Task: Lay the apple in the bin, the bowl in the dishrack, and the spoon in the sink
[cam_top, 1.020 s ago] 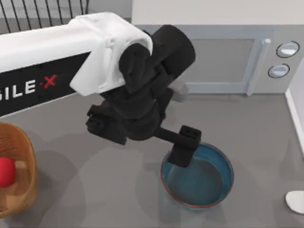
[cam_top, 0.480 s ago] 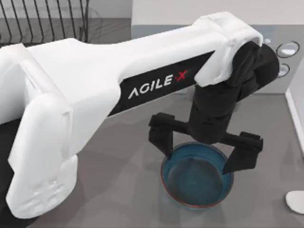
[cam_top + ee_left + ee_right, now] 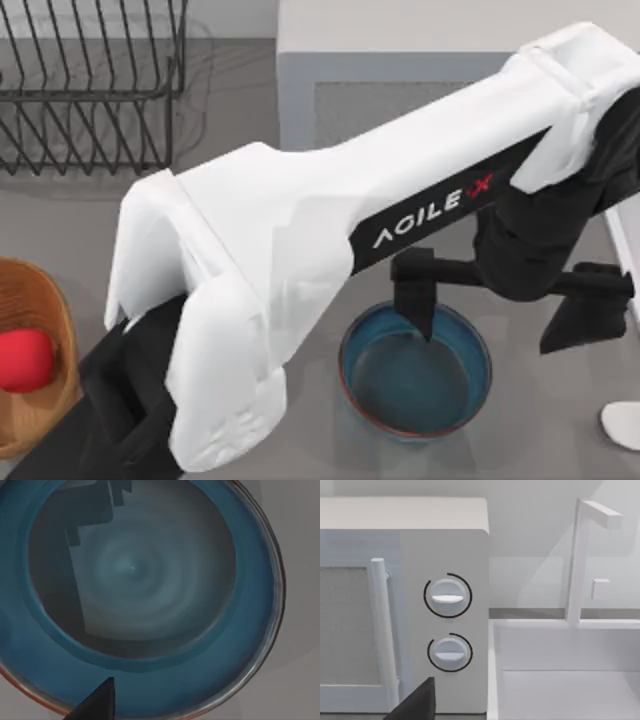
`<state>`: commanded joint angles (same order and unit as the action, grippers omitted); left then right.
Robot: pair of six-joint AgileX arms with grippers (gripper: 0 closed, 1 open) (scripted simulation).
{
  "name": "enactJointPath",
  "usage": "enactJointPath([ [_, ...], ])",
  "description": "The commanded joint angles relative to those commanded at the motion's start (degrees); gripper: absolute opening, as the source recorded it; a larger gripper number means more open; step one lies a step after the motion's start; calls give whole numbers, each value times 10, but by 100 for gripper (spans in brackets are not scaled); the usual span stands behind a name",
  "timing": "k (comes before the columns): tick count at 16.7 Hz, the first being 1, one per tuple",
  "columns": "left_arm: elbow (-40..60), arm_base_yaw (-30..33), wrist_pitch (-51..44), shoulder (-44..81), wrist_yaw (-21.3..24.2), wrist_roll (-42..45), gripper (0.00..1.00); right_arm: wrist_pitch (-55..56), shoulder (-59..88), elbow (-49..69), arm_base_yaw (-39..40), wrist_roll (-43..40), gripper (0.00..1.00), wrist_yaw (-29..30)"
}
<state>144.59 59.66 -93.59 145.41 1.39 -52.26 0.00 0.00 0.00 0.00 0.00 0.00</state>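
The teal-blue bowl [image 3: 415, 385] stands upright on the grey table near the front, and its inside shows close up in the left wrist view [image 3: 135, 570]. My left gripper [image 3: 491, 340] hangs open over the bowl's right side. One finger [image 3: 418, 300] points into the bowl at its far rim, and the other [image 3: 575, 315] is outside, to the right. The red apple [image 3: 25, 360] lies in the tan bin [image 3: 55, 310] at the left edge. The black dishrack [image 3: 90, 90] sits at the back left. The white spoon [image 3: 622, 425] lies at the front right. The right wrist view faces the white sink [image 3: 560, 680].
My left arm's white body [image 3: 300, 240] crosses the table from the front left to the back right. A microwave [image 3: 400, 110] stands at the back, its dials [image 3: 447, 597] facing the right wrist camera. A white faucet [image 3: 577, 560] rises behind the sink.
My left arm has swung to the right, carrying the open gripper from straddling the bowl to its right side. The bin, the apple and the dishrack have come back into sight.
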Motion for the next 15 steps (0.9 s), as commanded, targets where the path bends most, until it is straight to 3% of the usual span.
enactJointPath([
  [5, 95, 4, -27, 25, -9, -58, 100, 0, 0, 0, 0, 0, 100, 0],
  [15, 55, 2, 10, 18, -10, -57, 100, 0, 0, 0, 0, 0, 100, 0],
])
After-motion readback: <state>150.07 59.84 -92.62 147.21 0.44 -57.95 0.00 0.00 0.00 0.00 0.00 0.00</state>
